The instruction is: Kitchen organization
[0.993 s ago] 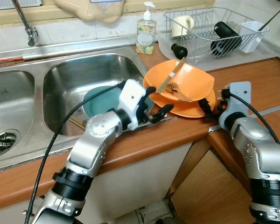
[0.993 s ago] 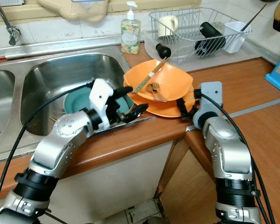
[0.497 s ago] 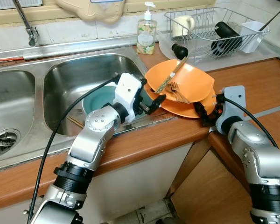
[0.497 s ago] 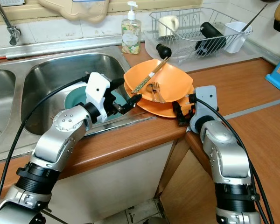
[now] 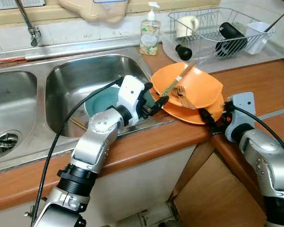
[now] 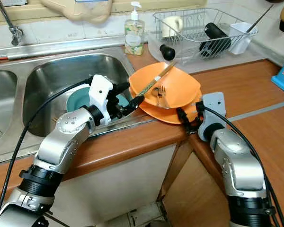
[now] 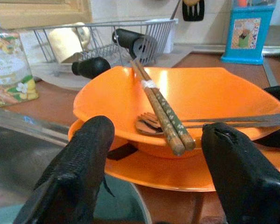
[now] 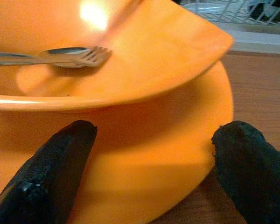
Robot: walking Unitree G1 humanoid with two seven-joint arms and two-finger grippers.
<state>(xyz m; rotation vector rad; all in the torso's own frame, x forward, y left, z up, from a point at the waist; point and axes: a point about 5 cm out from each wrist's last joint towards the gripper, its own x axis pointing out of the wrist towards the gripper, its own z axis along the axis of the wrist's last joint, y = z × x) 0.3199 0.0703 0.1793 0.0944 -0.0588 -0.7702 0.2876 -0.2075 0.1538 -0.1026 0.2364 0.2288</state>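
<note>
— Where did the orange bowl point(image 5: 191, 87) sit?
— On an orange plate point(image 5: 199, 113) on the tabletop point(image 5: 255, 78) beside the sink point(image 5: 80, 75) — chopsticks point(image 7: 161, 109) and a fork point(image 8: 74, 56) lay inside.
— And the claws?
— The left claw point(image 7: 154, 163) was spread at the bowl's sink side; the right claw point(image 8: 154, 158) was spread at the plate's opposite rim — neither pinched anything.

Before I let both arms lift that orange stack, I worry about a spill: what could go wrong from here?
1. The chopsticks and fork lie loose in the orange bowl; a tilt could send them sliding out.
2. The bowl only rests on the orange plate, so uneven lifting by the left pincer and right pincer may tip it.
3. The stack sits by the sink edge, above the teal dish.
</note>
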